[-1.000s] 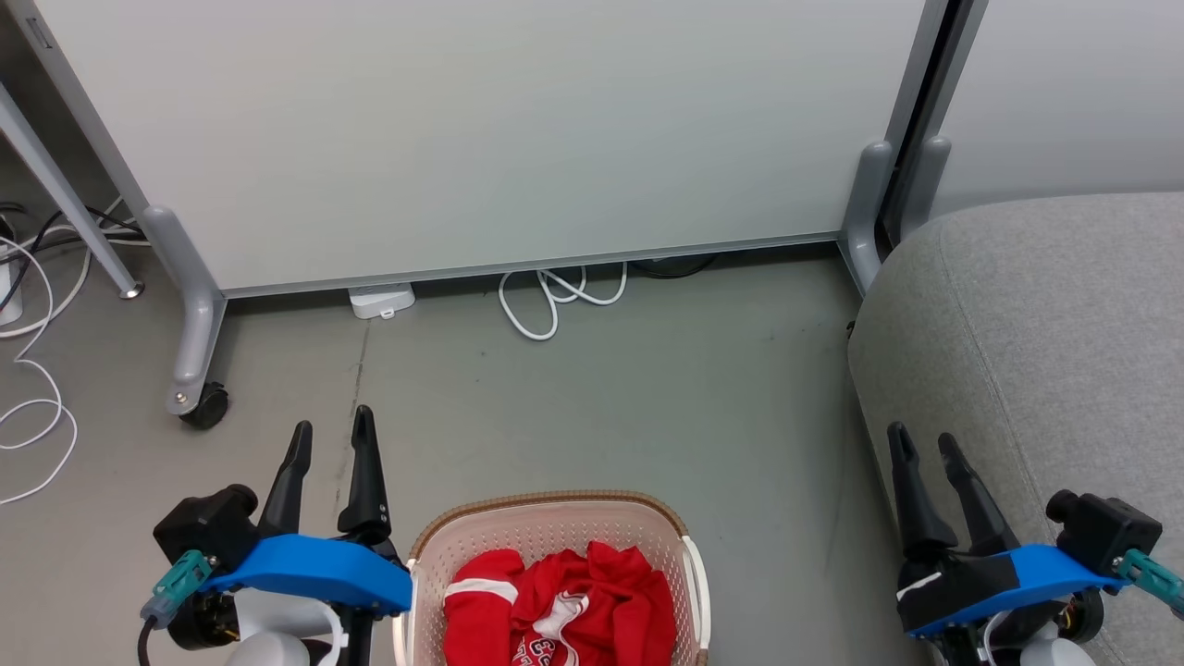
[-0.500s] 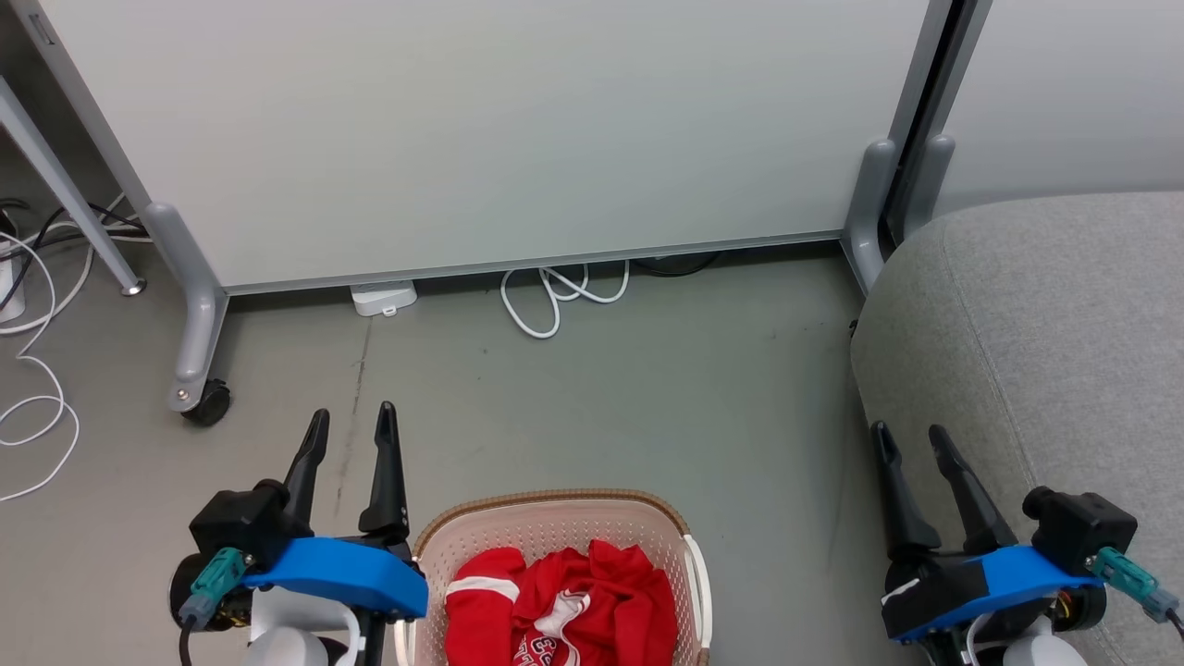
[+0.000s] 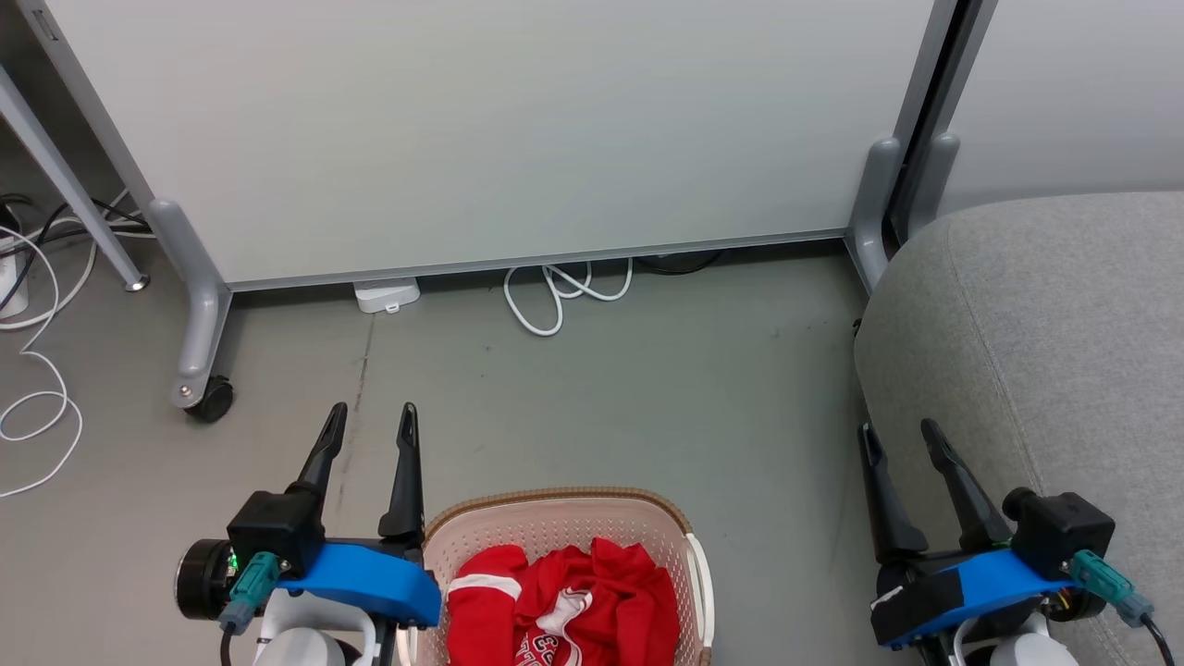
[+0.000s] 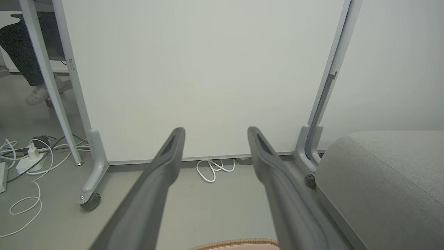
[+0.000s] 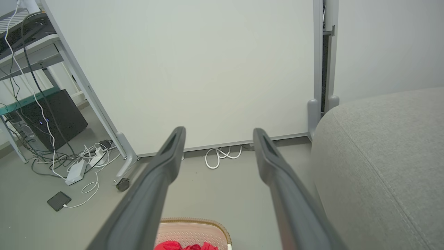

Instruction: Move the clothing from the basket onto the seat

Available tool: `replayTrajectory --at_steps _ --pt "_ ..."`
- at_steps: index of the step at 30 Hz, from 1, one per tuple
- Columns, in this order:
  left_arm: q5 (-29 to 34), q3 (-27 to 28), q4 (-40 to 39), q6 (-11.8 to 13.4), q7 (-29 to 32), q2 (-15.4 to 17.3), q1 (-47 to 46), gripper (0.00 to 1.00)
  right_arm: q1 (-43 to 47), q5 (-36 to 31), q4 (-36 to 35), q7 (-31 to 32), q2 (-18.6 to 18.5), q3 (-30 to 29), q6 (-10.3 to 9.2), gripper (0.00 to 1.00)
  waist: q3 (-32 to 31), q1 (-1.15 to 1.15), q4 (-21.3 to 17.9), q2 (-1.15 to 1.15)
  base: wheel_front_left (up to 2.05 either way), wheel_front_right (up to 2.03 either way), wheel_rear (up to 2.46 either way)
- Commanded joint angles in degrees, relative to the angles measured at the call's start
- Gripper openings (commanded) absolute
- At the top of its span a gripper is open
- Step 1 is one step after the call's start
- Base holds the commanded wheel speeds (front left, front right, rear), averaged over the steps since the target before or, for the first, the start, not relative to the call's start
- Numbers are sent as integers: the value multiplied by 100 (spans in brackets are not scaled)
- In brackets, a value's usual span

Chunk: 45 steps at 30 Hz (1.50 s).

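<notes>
Red clothing with white trim and lettering lies bunched in the cream basket with a brown rim, on the floor at the bottom middle of the head view. The basket's rim and a bit of red clothing also show in the right wrist view. The grey seat stands at the right. My left gripper hangs open just left of the basket, holding nothing. My right gripper is open beside the seat's front edge, also empty.
A white panel on wheeled grey legs stands behind the basket, with a white cable coil and a small white box at its foot. More cables lie at the left. A person's shoe shows beyond the panel.
Both grippers have shifted inward: the left one rightward toward the basket, the right one leftward and slightly up in the view. Both stay open. The clothing has not moved.
</notes>
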Motion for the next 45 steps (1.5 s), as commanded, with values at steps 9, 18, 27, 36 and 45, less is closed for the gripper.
replayTrajectory --at_steps 9,18,27,36,45 --pt "494 -74 40 -118 -151 16 -117 100 -75 -519 -33 -154 -32 72 12 100 0 0 12 0 0 0 0" --pt "730 -100 155 -247 -239 -28 -142 100 -66 -846 -36 -233 -33 108 8 100 10 0 22 0 0 0 0" --pt "1065 -79 294 -315 -326 -69 -148 100 -64 -1199 3 -332 -34 137 9 100 23 0 41 0 0 0 0" --pt "959 13 420 -379 -334 -125 -153 100 -72 -1156 56 -333 -33 126 9 100 19 0 42 0 0 0 0" --pt "993 34 463 -403 -334 -154 -173 100 -79 -1131 62 -333 -33 171 9 100 38 0 32 0 0 0 0"
